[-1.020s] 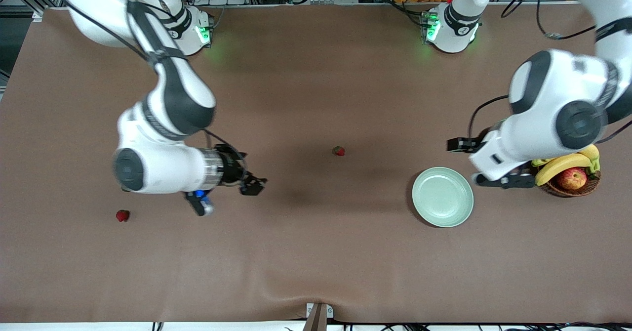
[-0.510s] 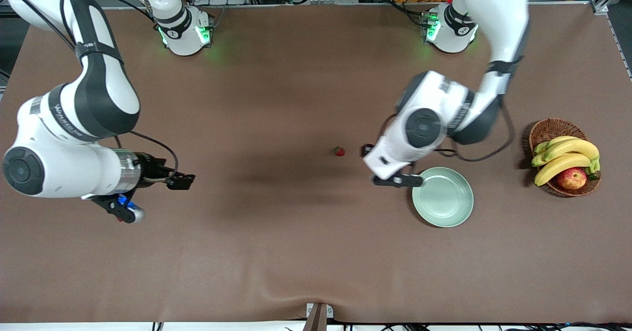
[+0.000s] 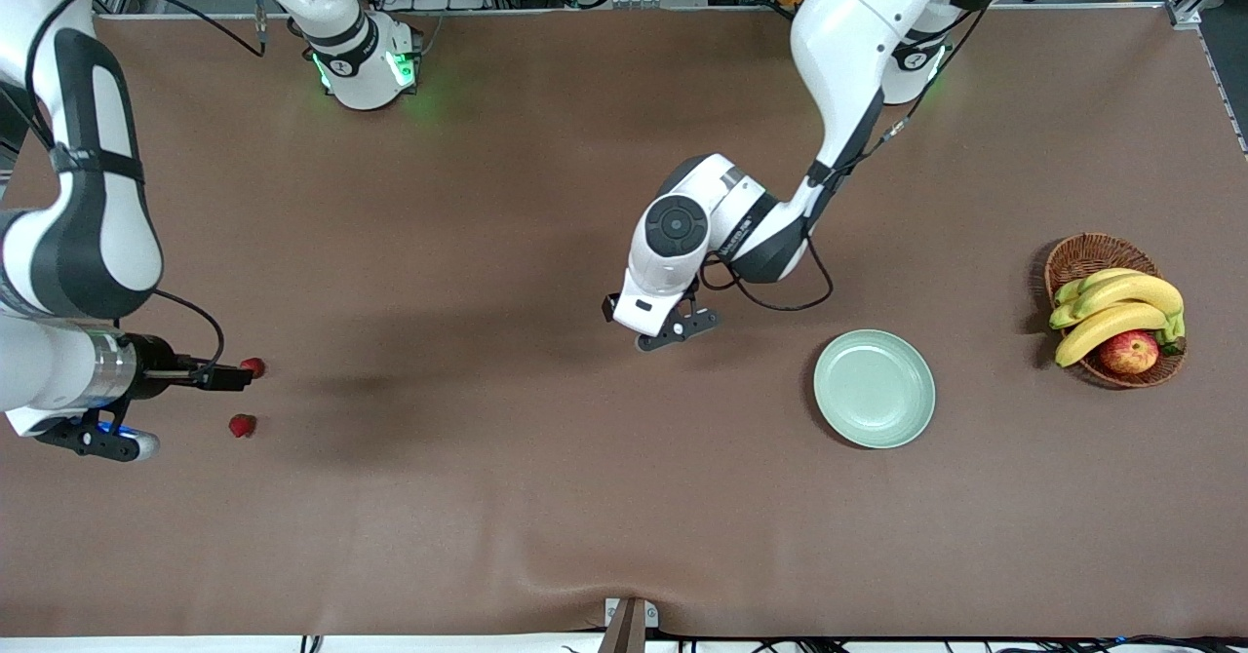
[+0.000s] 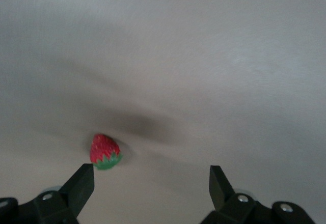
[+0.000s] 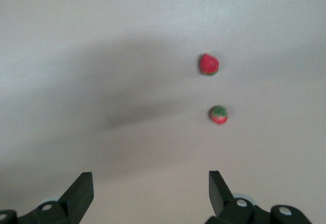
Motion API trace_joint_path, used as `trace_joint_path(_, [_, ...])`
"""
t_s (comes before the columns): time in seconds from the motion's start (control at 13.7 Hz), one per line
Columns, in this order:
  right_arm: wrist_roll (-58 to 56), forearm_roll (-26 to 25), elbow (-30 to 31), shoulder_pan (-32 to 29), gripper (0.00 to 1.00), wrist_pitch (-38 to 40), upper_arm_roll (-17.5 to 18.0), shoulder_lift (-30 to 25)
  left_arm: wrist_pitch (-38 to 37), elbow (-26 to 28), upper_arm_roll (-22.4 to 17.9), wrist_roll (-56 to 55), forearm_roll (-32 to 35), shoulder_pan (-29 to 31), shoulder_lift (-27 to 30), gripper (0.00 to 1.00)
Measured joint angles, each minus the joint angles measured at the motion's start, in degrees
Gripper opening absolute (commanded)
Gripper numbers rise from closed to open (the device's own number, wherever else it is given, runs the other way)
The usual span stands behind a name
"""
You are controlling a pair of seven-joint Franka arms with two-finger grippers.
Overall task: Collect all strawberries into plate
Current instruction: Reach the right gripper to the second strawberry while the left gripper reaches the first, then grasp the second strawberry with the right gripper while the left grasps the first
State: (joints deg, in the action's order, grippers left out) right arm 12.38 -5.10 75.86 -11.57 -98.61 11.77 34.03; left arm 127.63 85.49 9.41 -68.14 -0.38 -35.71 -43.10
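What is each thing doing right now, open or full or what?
plate: empty.
middle strawberry: loose on the table.
two strawberries at right arm's end: loose on table.
left gripper: open, over middle strawberry.
right gripper: open, near those two.
basket: holds bananas, apple.

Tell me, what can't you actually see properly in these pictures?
- Front view: the middle strawberry is hidden under the left gripper; only the left wrist view shows it.
- Front view: bananas cover part of the apple in the basket.
- Wrist views: the plate lies outside both.
- Front view: by the right gripper, two strawberries are too small to show their leafy tops.
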Motion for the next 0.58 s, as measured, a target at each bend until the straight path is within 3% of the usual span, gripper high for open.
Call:
trace_joint_path(0.36, [-15.4,-1.4,14.4,-3.8,1.0,-20.3,-0.2,1.0,0.6,2.3,-0.7,-11.4,3.2,0.1,-0.2,1.0])
trace_joint_path(0.58, [-19.8,-2.4,19.6,-7.1,1.0,-25.0,-0.2,1.9,4.3,4.5,-0.7,-17.6,3.4,0.0,-0.2,1.0])
